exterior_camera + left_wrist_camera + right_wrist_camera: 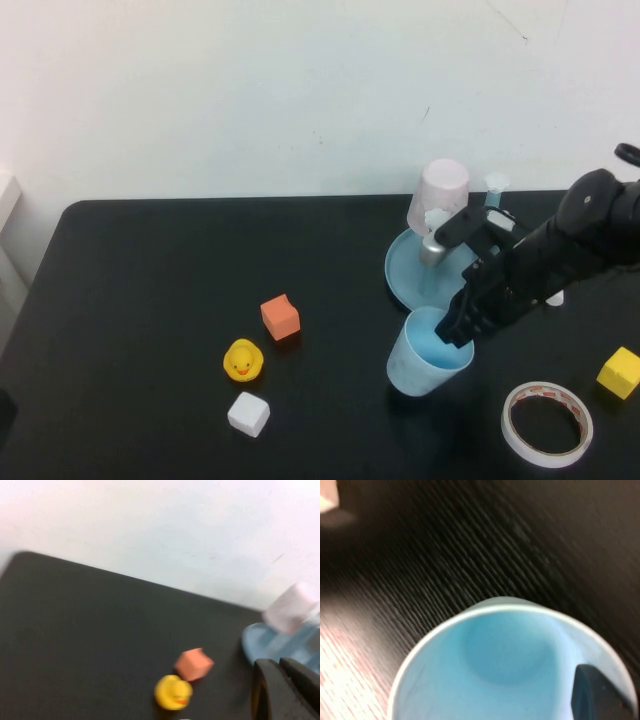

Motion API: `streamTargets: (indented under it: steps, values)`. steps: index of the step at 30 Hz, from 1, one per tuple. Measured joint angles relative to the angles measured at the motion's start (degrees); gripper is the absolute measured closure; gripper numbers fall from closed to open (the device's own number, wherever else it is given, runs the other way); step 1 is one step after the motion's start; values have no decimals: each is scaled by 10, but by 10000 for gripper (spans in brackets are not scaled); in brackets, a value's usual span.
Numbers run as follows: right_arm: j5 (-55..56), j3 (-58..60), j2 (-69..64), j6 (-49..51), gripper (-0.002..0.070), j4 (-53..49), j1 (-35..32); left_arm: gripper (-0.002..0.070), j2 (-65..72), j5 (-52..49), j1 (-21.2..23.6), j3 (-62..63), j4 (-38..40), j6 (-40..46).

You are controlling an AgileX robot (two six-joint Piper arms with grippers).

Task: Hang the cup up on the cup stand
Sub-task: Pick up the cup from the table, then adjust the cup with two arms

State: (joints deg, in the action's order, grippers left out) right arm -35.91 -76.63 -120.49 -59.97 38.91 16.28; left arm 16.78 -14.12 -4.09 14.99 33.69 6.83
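The light blue cup (pixel 420 365) is held tilted over the black table, just in front of the cup stand (pixel 405 270). My right gripper (pixel 458 335) reaches down from the right and is shut on the cup's far-right rim. In the right wrist view one dark finger (pixel 592 695) sits inside the cup (pixel 495 660) against its wall; the other finger is hidden. A pale pink cup (pixel 440 190) hangs upside down on one of the stand's pegs. My left gripper (pixel 279 667) is shut and empty, out of the high view, with the cup stand (pixel 260 642) beyond it.
An orange cube (pixel 281 317), a yellow duck (pixel 243 360) and a white cube (pixel 248 413) lie left of the cup. A tape roll (pixel 546 423) and a yellow cube (pixel 619 372) lie at the front right. The white wall runs behind the table.
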Motion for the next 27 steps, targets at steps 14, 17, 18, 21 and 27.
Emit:
streamTargets:
  steps: [14, 17, 18, 21, 27]
  values:
    - [52, 0, 215, -55, 660, 76, 137, 353, 0, -37, 0, 13, 583, 62]
    - [104, 0, 250, -121, 660, 144, 197, 104, 0, -38, 0, 14, 623, 15]
    - [120, 0, 256, -139, 660, 165, 213, 68, 0, -39, 0, 16, 629, -11]
    - [185, 0, 265, -227, 660, 290, 280, -3, 0, -55, 0, 17, 639, -73]
    - [218, 0, 265, -432, 660, 529, 348, -16, 0, -49, 0, 17, 641, -97]
